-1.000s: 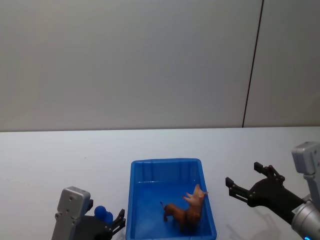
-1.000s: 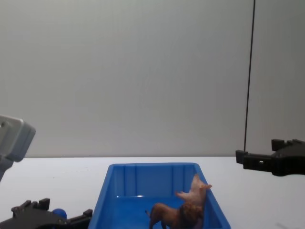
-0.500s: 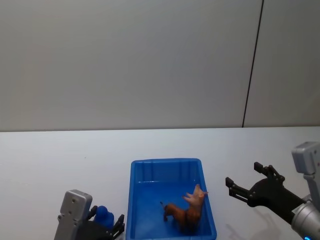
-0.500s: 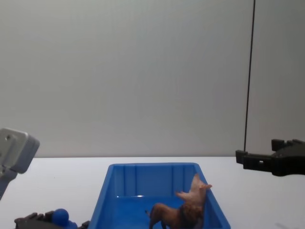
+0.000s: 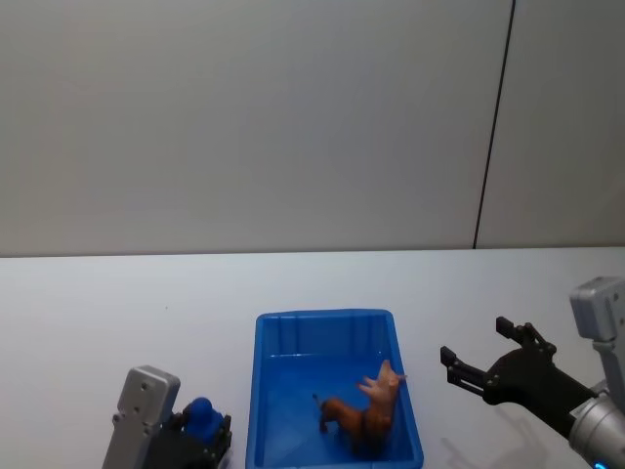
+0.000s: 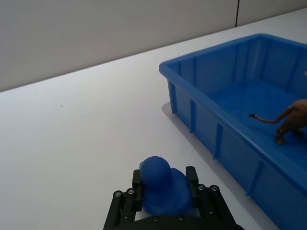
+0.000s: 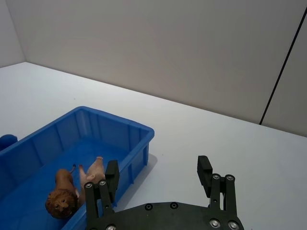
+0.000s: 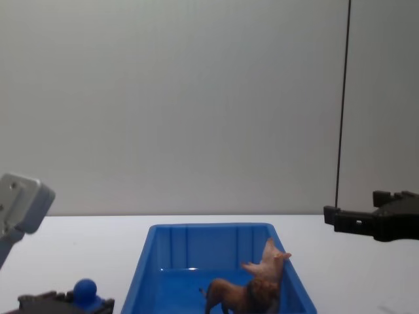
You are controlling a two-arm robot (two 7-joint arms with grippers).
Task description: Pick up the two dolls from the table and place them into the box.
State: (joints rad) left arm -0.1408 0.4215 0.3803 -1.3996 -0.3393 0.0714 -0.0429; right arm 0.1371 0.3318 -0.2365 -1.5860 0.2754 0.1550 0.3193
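The blue box (image 5: 325, 319) stands on the white table (image 5: 117, 303) in front of me. Both dolls are inside it: the brown lion (image 5: 354, 422) stands near the front wall, and the pink pig (image 5: 383, 382) leans against it with legs up. The right wrist view also takes in the lion (image 7: 62, 199) and pig (image 7: 93, 172). Left of the box, my left gripper (image 5: 205, 432) is shut on a small blue round-headed figure (image 6: 160, 187). My right gripper (image 5: 476, 342) hovers open to the right of the box, with nothing between its fingers (image 7: 112, 177).
A grey wall with a dark vertical seam (image 5: 493, 127) rises behind the table. White tabletop stretches beyond and to both sides of the box (image 8: 209, 227).
My left gripper's fingers have closed in on the small blue figure, and the gripper has sunk slightly. The right arm and the dolls in the box have not moved.
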